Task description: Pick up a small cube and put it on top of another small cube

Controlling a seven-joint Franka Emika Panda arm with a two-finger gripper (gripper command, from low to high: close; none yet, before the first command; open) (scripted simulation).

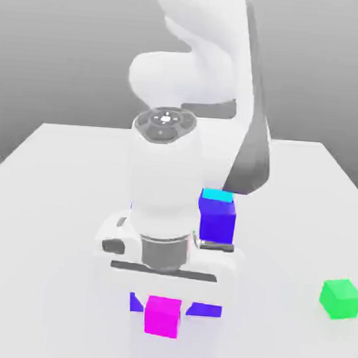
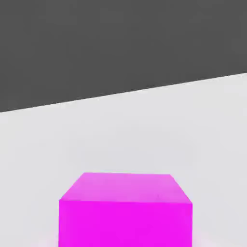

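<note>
While the claw [image 1: 163, 305] grips the small cube [image 1: 162, 316], its fingers stay hidden.

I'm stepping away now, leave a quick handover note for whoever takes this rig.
Tool: shut on the small magenta cube, which sits under the hand at the front of the table; the hand view shows its top and one face.
Other things: the green cube lies alone at the exterior view's right. The cyan cube sits on top of the big blue-violet block behind the arm.
Done: magenta cube gripped.
Left: carry it to another small cube, set it on top, release.
</note>
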